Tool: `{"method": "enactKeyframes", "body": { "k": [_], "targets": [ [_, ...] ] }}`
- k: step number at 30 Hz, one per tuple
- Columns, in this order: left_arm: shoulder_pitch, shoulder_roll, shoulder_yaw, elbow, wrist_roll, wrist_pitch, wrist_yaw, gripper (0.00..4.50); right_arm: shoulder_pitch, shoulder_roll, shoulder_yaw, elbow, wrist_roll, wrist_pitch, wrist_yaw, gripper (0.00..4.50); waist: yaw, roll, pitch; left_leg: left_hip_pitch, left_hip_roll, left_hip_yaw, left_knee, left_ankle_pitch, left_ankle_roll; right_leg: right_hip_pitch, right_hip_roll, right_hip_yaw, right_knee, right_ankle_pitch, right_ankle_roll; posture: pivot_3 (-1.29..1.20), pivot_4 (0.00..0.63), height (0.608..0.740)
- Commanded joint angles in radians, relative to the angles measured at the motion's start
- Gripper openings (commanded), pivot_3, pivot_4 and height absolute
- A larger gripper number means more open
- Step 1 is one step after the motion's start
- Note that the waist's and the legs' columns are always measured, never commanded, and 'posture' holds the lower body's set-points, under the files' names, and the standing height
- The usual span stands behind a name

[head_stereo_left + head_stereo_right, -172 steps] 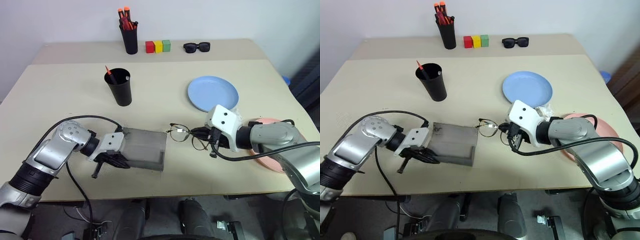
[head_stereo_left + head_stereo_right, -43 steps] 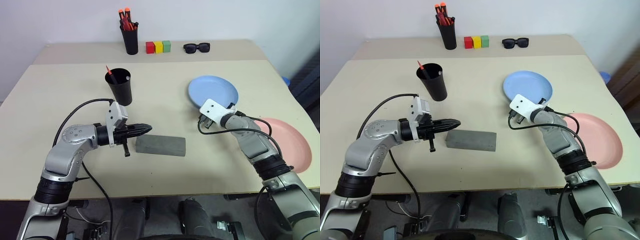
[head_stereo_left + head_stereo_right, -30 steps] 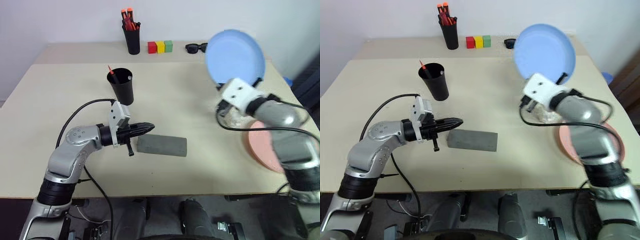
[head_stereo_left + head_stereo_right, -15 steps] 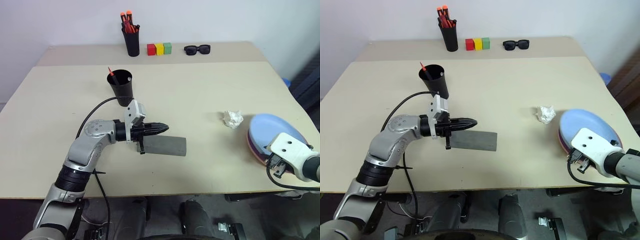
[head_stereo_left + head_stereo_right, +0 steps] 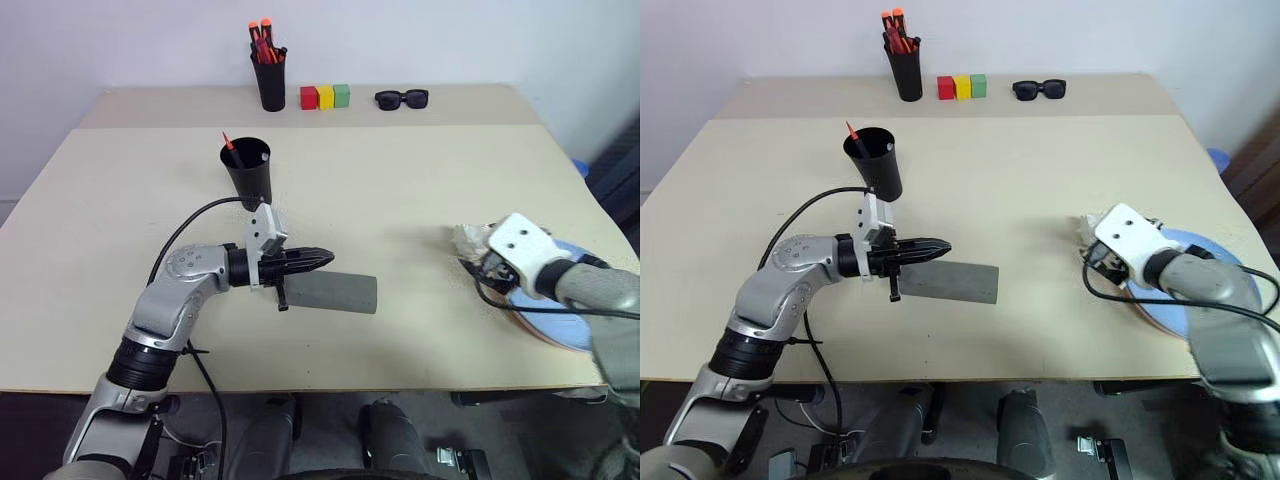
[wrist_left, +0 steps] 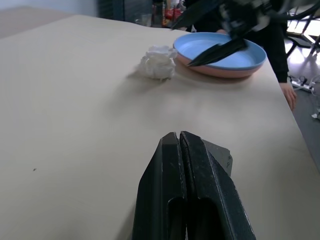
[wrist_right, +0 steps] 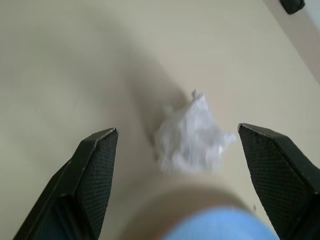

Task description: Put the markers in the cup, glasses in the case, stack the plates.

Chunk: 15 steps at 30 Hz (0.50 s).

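Observation:
The light blue plate point(image 5: 558, 305) lies on top of the pink plate point(image 6: 220, 71) at the table's right edge. My right gripper point(image 7: 177, 130) stands open and empty at their inner rim, just over a crumpled white paper point(image 7: 192, 137). The grey case point(image 5: 330, 292) lies shut in the middle of the table. My left gripper point(image 5: 322, 258) is shut with nothing in it, its tips over the case's left end. Behind it stands the black cup point(image 5: 247, 170) with the red-tipped marker point(image 5: 228, 141) inside. The glasses are out of view.
At the back of the table stand a slim black pen pot point(image 5: 269, 78) of orange-topped markers, three coloured blocks point(image 5: 325, 96) and black sunglasses point(image 5: 401, 98). The table edge point(image 5: 560, 362) runs close past the plates.
The blue plate, held up in the air a second ago, now lies on the pink plate. My right gripper has let go of it and opened. The left arm has barely moved.

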Motion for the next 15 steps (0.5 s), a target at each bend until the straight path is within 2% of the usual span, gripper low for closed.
{"method": "enactKeyframes", "body": {
  "k": [1,2,5,11,15],
  "targets": [
    [0.005,0.005,0.019,-0.056,-0.019,0.006,0.015,0.0,-0.061,0.032,0.05,0.136,-0.073,-0.074,-0.104,3.89,-0.001,0.0,0.0,0.0,0.0,0.0,0.0,0.0,0.0,0.0,0.0,0.0,0.0,0.0,0.0,0.0,0.15,0.74],
    [0.011,0.006,0.022,-0.062,-0.02,0.008,0.019,0.0,-0.076,0.046,0.063,0.184,-0.089,-0.098,-0.134,3.89,-0.002,0.0,0.0,0.0,0.0,0.0,0.0,0.0,0.0,0.0,0.0,0.0,0.0,0.0,0.0,0.0,0.15,0.74],
    [0.025,0.008,0.024,-0.079,-0.022,0.014,0.03,0.0,-0.087,0.068,0.074,0.244,-0.097,-0.145,-0.165,3.02,-0.003,0.0,0.0,0.0,0.0,0.0,-0.001,0.0,0.0,-0.001,0.0,0.0,0.001,0.0,0.0,0.0,0.15,0.74],
    [0.043,-0.002,0.016,-0.1,-0.023,0.02,0.045,0.0,-0.073,0.065,0.06,0.192,-0.102,-0.181,-0.177,0.05,-0.004,0.001,0.0,0.0,0.0,0.0,-0.001,0.0,0.0,-0.001,0.001,0.0,0.002,0.001,0.001,0.0,0.15,0.74],
    [0.038,-0.01,0.013,-0.093,-0.032,0.019,0.035,0.0,-0.031,0.026,-0.037,0.044,-0.072,-0.115,-0.143,0.05,-0.003,0.001,0.0,0.0,0.0,0.0,-0.001,0.0,0.0,-0.001,0.001,0.0,0.002,0.001,0.001,0.0,0.15,0.74]
  ]
}}
